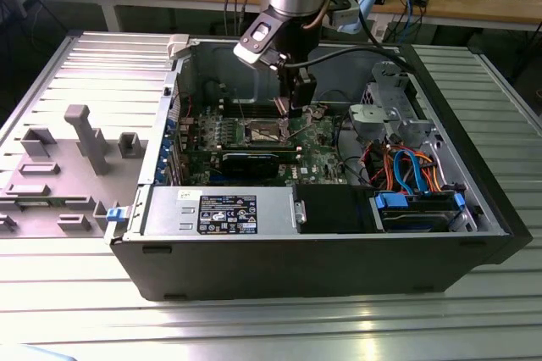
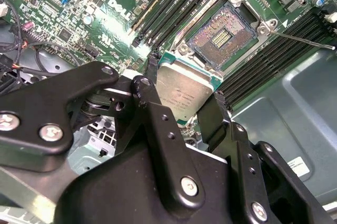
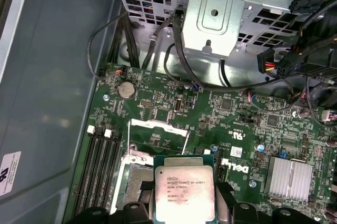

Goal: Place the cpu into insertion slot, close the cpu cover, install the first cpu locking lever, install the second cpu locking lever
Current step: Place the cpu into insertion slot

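None of the four steps is finished yet: our gripper (image 2: 185, 88) clamps the cpu (image 2: 184, 98) by its edges, hovering near the bare insertion slot (image 2: 221, 37); the cpu cover (image 3: 158, 124) stands open, so we judge seating, closing and locking all remain.

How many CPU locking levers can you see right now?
2, in the first wrist view, both up beside the open cover: one lever toward the memory slots, the other lever toward the heatsink.
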{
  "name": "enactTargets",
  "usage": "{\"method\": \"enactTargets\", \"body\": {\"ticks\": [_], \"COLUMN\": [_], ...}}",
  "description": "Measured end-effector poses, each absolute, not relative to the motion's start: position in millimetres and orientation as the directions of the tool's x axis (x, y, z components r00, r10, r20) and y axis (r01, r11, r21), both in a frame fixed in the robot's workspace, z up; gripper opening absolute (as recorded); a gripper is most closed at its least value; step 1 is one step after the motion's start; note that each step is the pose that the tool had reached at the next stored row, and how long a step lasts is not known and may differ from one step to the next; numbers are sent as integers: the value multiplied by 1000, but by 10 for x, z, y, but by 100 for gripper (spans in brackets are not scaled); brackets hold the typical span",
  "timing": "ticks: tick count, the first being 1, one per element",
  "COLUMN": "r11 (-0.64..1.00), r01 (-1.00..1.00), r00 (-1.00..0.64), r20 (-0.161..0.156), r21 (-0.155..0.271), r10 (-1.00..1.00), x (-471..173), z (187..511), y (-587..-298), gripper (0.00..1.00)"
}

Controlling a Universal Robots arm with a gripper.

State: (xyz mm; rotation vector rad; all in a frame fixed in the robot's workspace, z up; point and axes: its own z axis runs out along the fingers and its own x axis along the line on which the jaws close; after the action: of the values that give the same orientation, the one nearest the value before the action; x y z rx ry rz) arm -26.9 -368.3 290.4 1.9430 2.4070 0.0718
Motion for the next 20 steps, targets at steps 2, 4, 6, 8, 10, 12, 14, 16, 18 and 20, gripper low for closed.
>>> {"method": "enactTargets", "body": {"ticks": [2,4,6,8,10,12,14,16,18,20], "r11": [207,201,198,194,190,187,181,178,176,171], "r01": [976,977,978,979,980,980,981,982,982,983], "r00": [-207,-201,-198,-194,-190,-187,-181,-178,-176,-171], "r20": [-8,-8,-8,-8,-8,-8,-8,-8,-8,-8], "r21": [66,66,66,66,66,66,66,66,66,66], "r10": [978,979,980,981,982,982,983,984,984,985], "x": [-269,-269,-269,-269,-269,-269,-269,-269,-269,-269], "z": [2903,2901,2901,2900,2899,2898,2897,2896,2896,2895], "y": [-3683,-3683,-3683,-3683,-3683,-3683,-3683,-3683,-3683,-3683], "gripper": [55,55,55,55,55,55,55,55,55,55]}}
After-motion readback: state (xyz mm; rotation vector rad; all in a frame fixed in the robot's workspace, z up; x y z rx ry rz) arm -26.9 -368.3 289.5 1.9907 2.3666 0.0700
